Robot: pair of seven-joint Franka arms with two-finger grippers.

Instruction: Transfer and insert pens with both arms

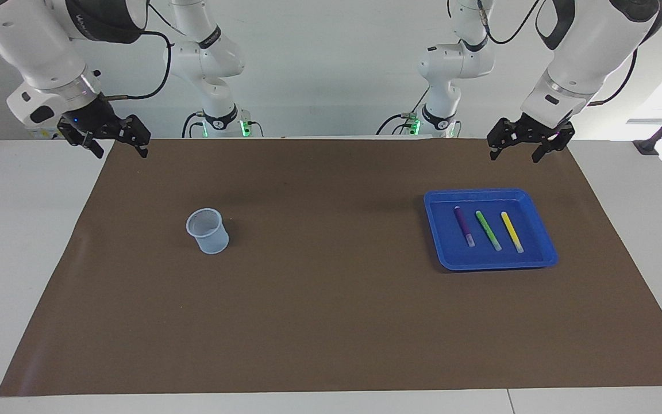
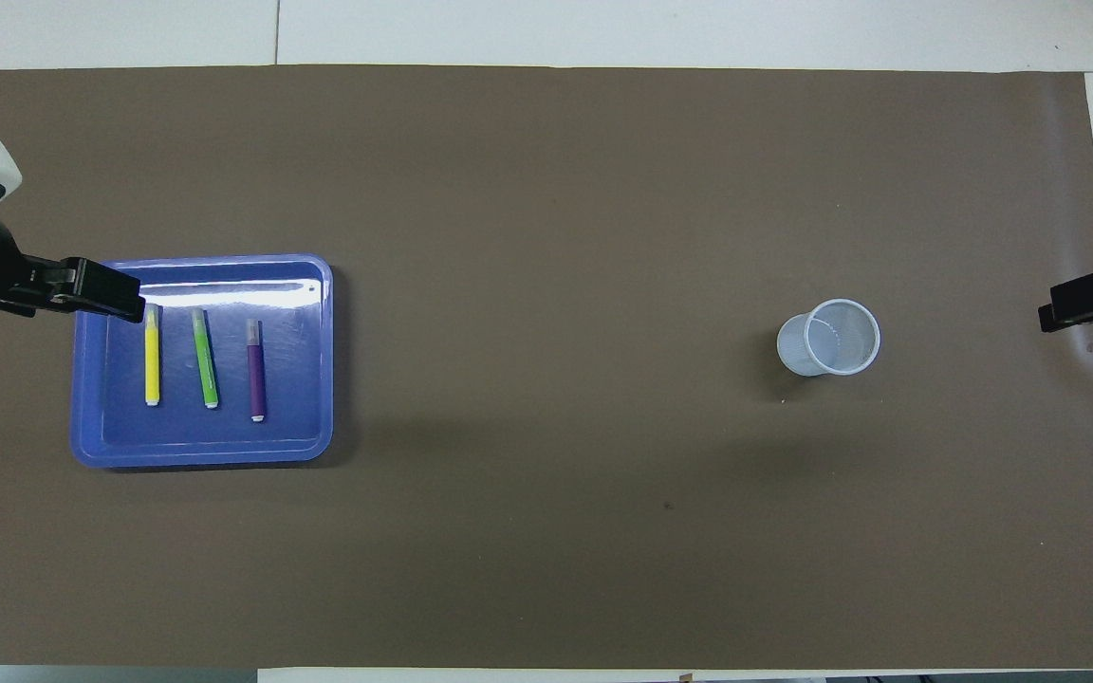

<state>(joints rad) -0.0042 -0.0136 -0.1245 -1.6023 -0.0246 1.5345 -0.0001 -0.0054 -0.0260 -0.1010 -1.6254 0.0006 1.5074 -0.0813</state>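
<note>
While jaws gape, pens (image 1: 489,229) in tray (image 1: 541,261)

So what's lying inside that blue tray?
Three pens lie side by side in the blue tray: a purple pen, a green pen and a yellow pen. All three show fully in the facing view; from overhead the left tool covers one tray corner.

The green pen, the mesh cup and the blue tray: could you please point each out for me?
green pen (image 1: 488,230), facing view, middle of its barrel
mesh cup (image 1: 210,236), facing view, its side wall
blue tray (image 2: 91,379), overhead view, bare floor beside the pens
</note>
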